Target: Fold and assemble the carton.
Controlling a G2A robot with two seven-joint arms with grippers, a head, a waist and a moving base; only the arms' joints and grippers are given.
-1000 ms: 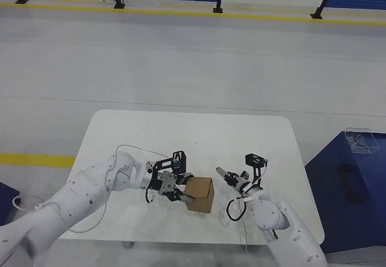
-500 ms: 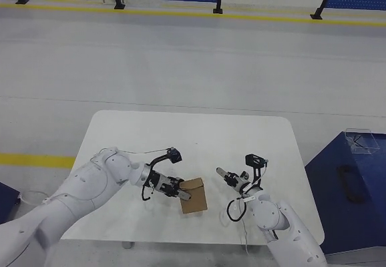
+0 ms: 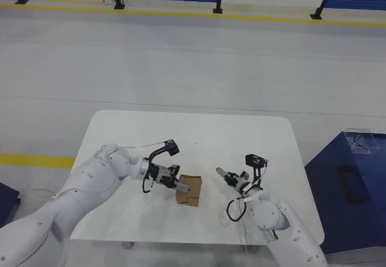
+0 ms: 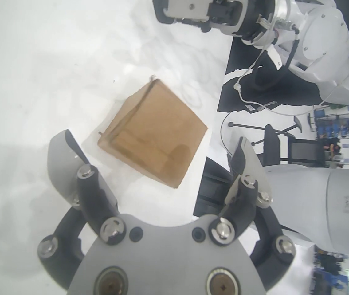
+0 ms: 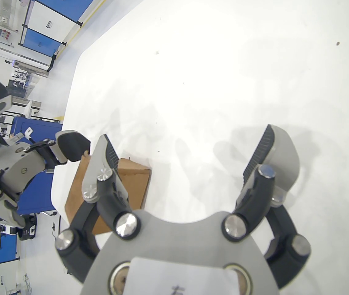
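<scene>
We judged the carton (image 3: 189, 190), near the table's (image 3: 200, 133) robot-side edge, light and crushable; hold opposite walls gently. Left gripper (image 4: 154, 150) and right gripper (image 5: 189, 144) both stood wide open, empty.

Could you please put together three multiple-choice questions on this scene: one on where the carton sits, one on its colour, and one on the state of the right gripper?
1. Where is the carton on the table?
A. at the far edge
B. between the two grippers, close to the left gripper
C. hanging over a corner

2. What colour is the carton?
A. white
B. blue
C. brown

3. How is the right gripper?
A. open and empty
B. shut on the carton
C. shut on a cable

Answers:
1 B: the top view shows the carton just in front of the left gripper, with the right gripper apart from it on the other side.
2 C: it is plain brown cardboard on the white table.
3 A: its fingers are spread, with bare table between them.
</scene>
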